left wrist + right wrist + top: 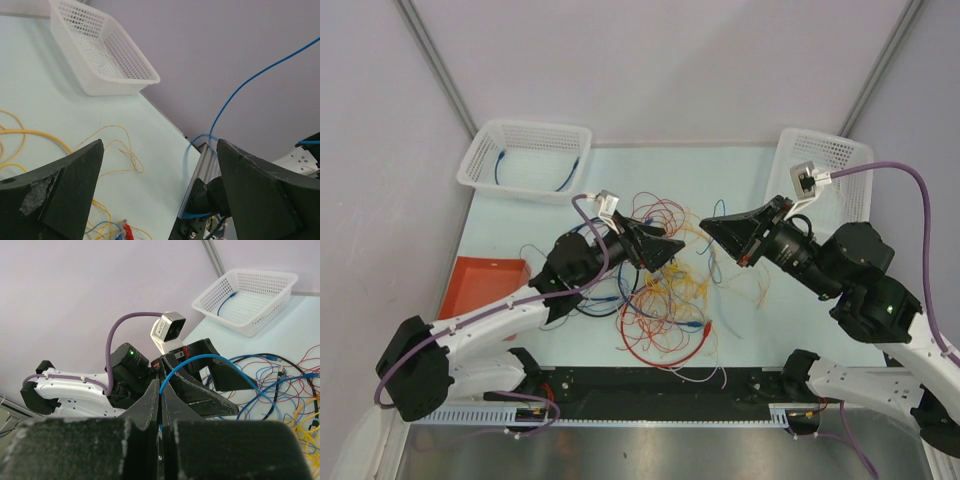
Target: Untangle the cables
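The cables (660,305) lie in a loose tangle of red, yellow, blue and black wire on the pale green table (760,330), between the two arms. My right gripper (161,387) is shut on one blue cable (200,358), which arcs up from its tips and drops toward the pile. In the top view the right gripper (708,224) hangs well above the tangle, facing the left gripper (665,247). The left gripper (160,185) is wide open with nothing between its fingers (65,195). The blue cable (235,95) hangs at the right of the left wrist view, to the right of the yellow loops (30,135).
A white mesh basket (525,160) at the back left holds a blue cable. A second white basket (825,165) stands at the back right. An orange tray (480,285) sits at the left table edge. Purple arm cables loop over both wrists.
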{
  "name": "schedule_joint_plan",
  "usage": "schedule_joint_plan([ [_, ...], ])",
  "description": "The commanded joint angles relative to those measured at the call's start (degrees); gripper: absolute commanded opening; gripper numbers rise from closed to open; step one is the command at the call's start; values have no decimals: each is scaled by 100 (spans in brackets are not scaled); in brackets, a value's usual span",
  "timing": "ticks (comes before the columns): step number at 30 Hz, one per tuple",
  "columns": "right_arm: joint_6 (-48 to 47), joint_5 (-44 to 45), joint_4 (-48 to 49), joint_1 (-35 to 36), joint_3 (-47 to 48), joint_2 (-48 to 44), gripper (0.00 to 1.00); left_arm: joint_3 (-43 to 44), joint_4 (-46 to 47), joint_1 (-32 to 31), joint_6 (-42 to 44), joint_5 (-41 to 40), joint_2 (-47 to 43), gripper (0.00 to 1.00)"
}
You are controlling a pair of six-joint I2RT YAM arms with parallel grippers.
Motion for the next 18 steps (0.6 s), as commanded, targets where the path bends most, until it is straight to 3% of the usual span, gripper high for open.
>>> schedule_joint_plan([
  [1,30,22,99,32,260,-65,0,192,726,-229,-143,200,53,100],
  [8,39,-48,143,23,278,5,0,78,1377,-326,-476,534,237,100],
  [18,162,-189,204,41,278,49,0,297,1614,-414,-687,666,746,98],
])
